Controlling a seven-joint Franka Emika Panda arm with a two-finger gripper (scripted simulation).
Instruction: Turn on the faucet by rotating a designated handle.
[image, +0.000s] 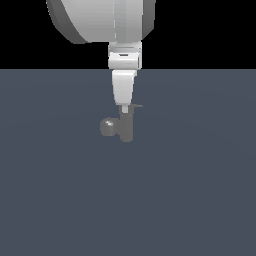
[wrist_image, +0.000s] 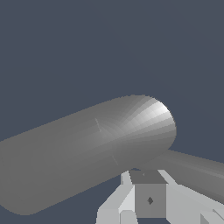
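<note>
The faucet (image: 125, 127) is seen standing on the flat grey floor (image: 60, 200), its bulbous spout (image: 108, 126) turned toward the exterior view's left. The handle (image: 135, 106) is carried at its top, projecting toward the exterior view's right. The gripper (image: 124, 107) is lowered directly onto the faucet top; jaw spacing cannot be told.

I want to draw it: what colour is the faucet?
Dull grey all over; the faucet shows whole in the exterior view.

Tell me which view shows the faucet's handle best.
The exterior view: the handle shows as a thin lever projecting toward that view's right from the faucet top, beside the gripper. The wrist view shows only close-up grey cylinders; the handle isn't identifiable.
</note>
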